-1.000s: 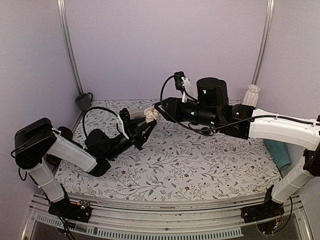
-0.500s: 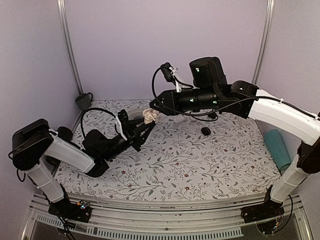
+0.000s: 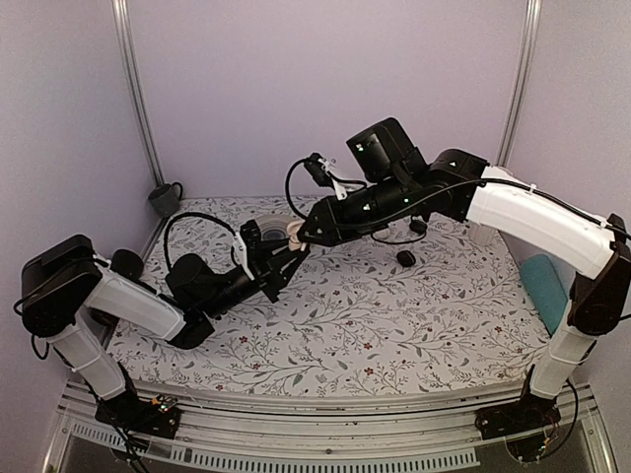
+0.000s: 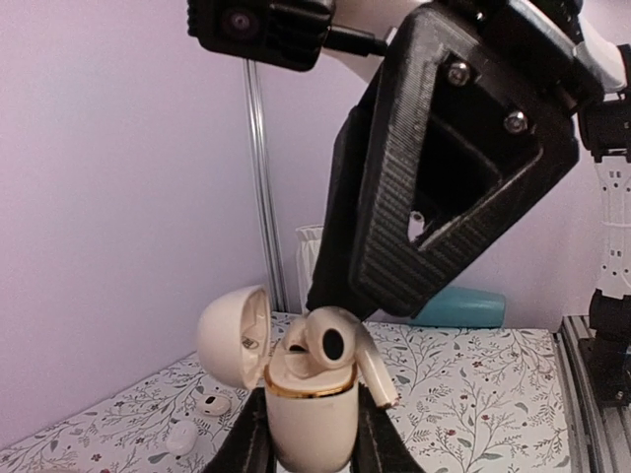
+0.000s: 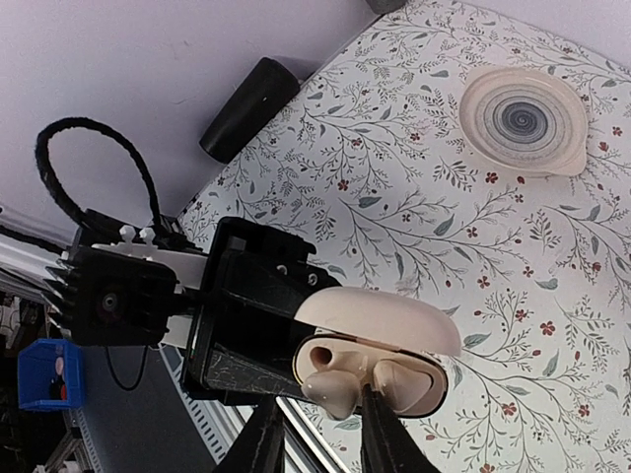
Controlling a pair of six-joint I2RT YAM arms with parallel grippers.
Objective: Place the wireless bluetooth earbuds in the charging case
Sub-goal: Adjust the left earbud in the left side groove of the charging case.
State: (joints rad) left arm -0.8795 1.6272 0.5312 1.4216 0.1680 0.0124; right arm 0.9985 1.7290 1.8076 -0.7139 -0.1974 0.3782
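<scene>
Standing by the table, I see the left gripper [image 4: 314, 443] clamped on the lower body of the charging case [image 4: 306, 399], holding it upright and off the flowered cloth [image 3: 394, 315], its lid [image 4: 232, 337] swung open to one side. The right gripper [image 5: 320, 404] comes in from above, and its fingers [image 4: 444, 177] hang right over the mouth of the case. One earbud [image 4: 330, 345] sits on top of the open case, tilted, its round head up and its stem slanting off over the rim, so it looks perched rather than seated in a well. From the right wrist view the bud lies in the gap between the two fingers, but I cannot tell whether they pinch it or only stand either side. I judge the step in hand to be seating this bud. Next, the right arm needs to turn the bud so its stem points down into the well, then press it gently home while the left arm holds the case steady. Two small pale pieces [image 4: 212, 404] lie on the cloth beyond the case; they are too small for me to say whether one is the second bud. A small black piece [image 3: 405, 258] lies further right.
</scene>
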